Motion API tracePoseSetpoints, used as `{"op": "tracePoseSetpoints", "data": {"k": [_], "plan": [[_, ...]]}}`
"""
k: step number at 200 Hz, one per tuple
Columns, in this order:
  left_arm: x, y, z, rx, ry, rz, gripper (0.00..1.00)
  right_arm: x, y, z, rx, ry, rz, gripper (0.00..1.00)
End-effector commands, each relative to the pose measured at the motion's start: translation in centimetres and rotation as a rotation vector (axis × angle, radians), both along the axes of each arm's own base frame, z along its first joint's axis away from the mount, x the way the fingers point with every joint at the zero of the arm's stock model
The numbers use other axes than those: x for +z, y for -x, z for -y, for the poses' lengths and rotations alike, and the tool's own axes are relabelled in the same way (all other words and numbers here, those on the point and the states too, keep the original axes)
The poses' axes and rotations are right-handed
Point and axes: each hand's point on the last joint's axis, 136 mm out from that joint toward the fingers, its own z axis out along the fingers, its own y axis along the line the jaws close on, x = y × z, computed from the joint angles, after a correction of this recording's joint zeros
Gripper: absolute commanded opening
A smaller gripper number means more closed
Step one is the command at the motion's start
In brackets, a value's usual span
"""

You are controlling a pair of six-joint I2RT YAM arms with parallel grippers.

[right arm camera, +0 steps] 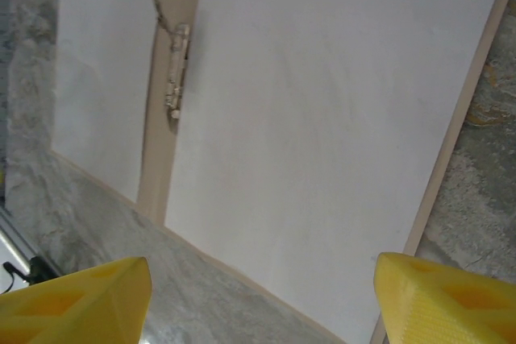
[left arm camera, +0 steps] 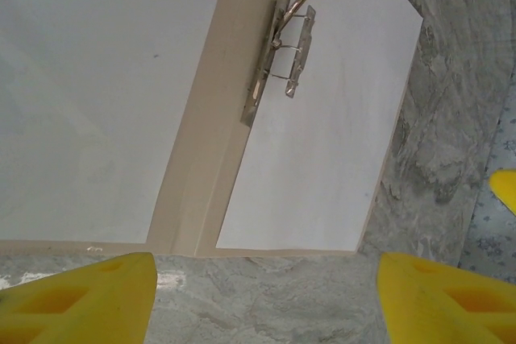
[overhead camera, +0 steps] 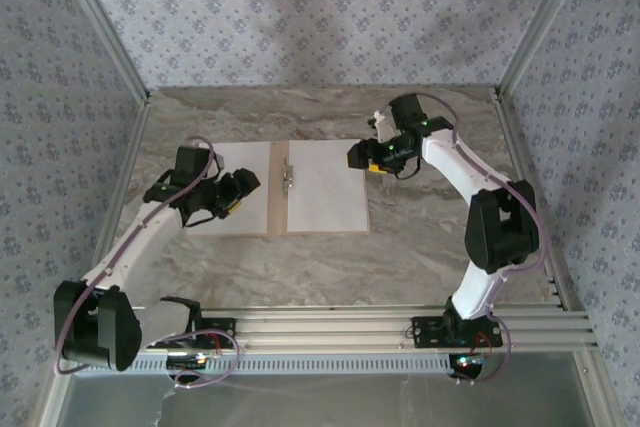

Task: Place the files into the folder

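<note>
The tan folder (overhead camera: pixel 278 209) lies open and flat in the middle of the table, its metal clip (left arm camera: pixel 284 52) on the spine. One white file (overhead camera: pixel 325 187) covers its right half and another file (overhead camera: pixel 247 155) covers its left half. My left gripper (overhead camera: pixel 238 193) hangs open over the left half's near part; in its wrist view the yellow fingers (left arm camera: pixel 81 296) frame bare table just short of the folder's (left arm camera: pixel 197 175) near edge. Over the folder's far right corner my right gripper (overhead camera: pixel 363 157) is open, nothing between its fingers (right arm camera: pixel 447 300), above the right file (right arm camera: pixel 322 118).
The marbled table (overhead camera: pixel 420 247) is walled by patterned panels on three sides. An aluminium rail frame (overhead camera: pixel 330 322) with the arm bases runs along the near edge. A yellow fingertip (left arm camera: pixel 505 191) of the other gripper shows at the left wrist view's right edge.
</note>
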Motion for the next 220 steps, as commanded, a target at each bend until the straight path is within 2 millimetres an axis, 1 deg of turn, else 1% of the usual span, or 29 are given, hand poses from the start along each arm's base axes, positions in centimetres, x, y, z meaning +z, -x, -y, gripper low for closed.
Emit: {"op": "tracePoseSetpoints", "data": {"k": [1, 38, 42, 45, 55, 67, 75, 80, 82, 85, 103, 143, 193, 220], "plan": [[2.4, -2.1, 0.7, -0.041, -0.018, 0.101, 0.72, 2.0, 1.1, -0.1, -0.008, -0.061, 0.004, 0.75], [3.1, -4.8, 1.7, -0.116, -0.059, 0.177, 0.73, 3.9, 2.5, -0.4, -0.013, -0.153, 0.026, 0.75], [3.1, -5.2, 1.8, -0.126, -0.067, 0.185, 0.74, 3.9, 2.8, -0.3, -0.015, -0.162, 0.017, 0.75], [3.1, -5.4, 1.9, -0.131, -0.072, 0.192, 0.74, 4.2, 2.6, -0.4, -0.016, -0.176, 0.036, 0.75], [3.0, -6.4, 2.1, -0.147, -0.087, 0.205, 0.74, 4.7, 2.9, -0.5, -0.019, -0.204, 0.045, 0.75], [3.1, -7.4, 2.5, -0.174, -0.099, 0.224, 0.75, 4.9, 3.3, -0.5, -0.022, -0.228, 0.048, 0.75], [2.8, -8.2, 2.7, -0.185, -0.107, 0.222, 0.76, 5.1, 3.5, -0.4, -0.032, -0.243, 0.052, 0.75], [2.8, -8.6, 2.9, -0.195, -0.109, 0.224, 0.76, 5.5, 3.5, -0.4, -0.035, -0.258, 0.061, 0.75], [2.7, -8.8, 3.0, -0.198, -0.111, 0.223, 0.76, 4.8, 3.9, -0.3, -0.039, -0.259, 0.041, 0.75], [2.6, -9.0, 3.1, -0.203, -0.113, 0.222, 0.76, 4.6, 4.1, -0.3, -0.042, -0.266, 0.035, 0.75], [2.2, -10.6, 3.7, -0.236, -0.115, 0.230, 0.76, 4.8, 4.6, -0.5, -0.048, -0.317, 0.034, 0.75], [0.6, -13.4, 4.8, -0.297, -0.128, 0.233, 0.76, 3.8, 6.2, -0.5, -0.067, -0.369, 0.001, 0.75], [-0.4, -15.8, 5.8, -0.378, -0.151, 0.257, 0.76, 2.6, 8.0, -0.7, -0.072, -0.398, -0.037, 0.75], [-1.3, -16.8, 6.6, -0.411, -0.136, 0.229, 0.76, 1.9, 8.9, -0.7, -0.069, -0.399, -0.048, 0.75]]}}
